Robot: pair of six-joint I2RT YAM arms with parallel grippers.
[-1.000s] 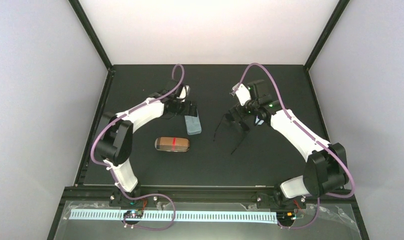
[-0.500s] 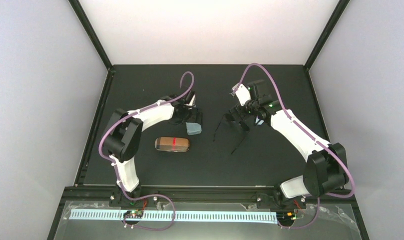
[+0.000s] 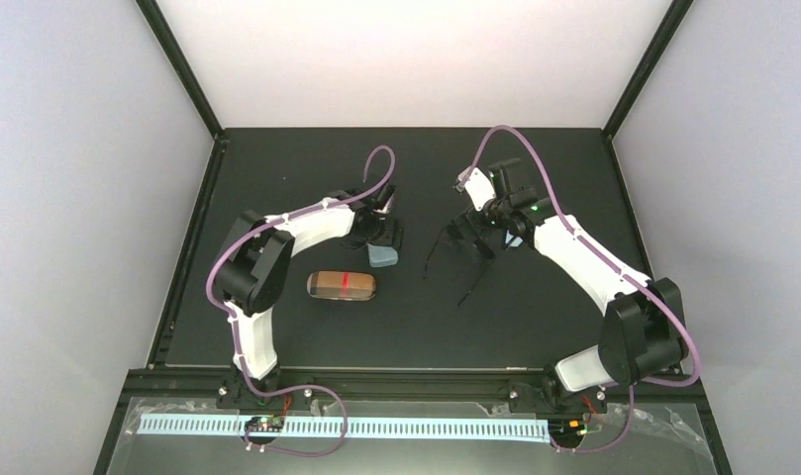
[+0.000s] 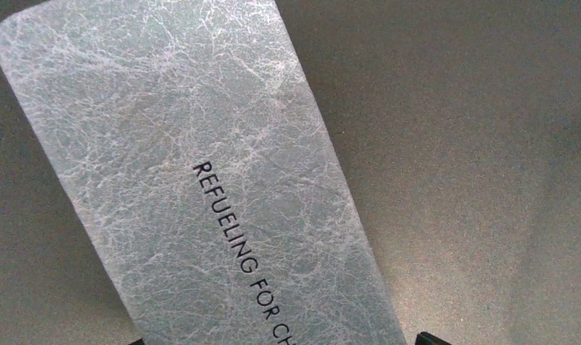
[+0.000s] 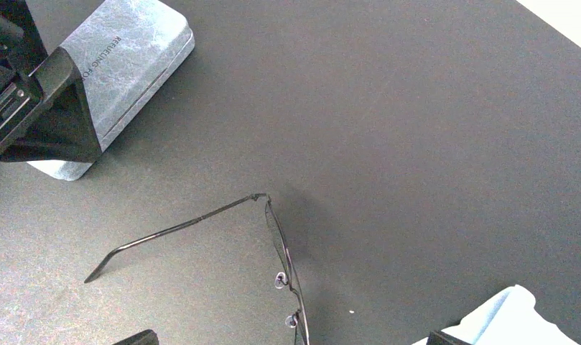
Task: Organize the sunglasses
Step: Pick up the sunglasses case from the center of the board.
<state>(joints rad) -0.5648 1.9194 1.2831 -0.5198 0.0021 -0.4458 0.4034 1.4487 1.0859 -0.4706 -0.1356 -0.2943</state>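
sunglasses, thin wire, lie under gaping empty right hand; left hand gapes astride marbled case.

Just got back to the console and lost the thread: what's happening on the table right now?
The left gripper is down over the blue-grey glasses case, jaws spread along its sides; whether they touch it is unclear. The right gripper hangs open above the black sunglasses, which lie unfolded on the table beside a light blue cloth. A tan case sits nearer the arms, untouched.
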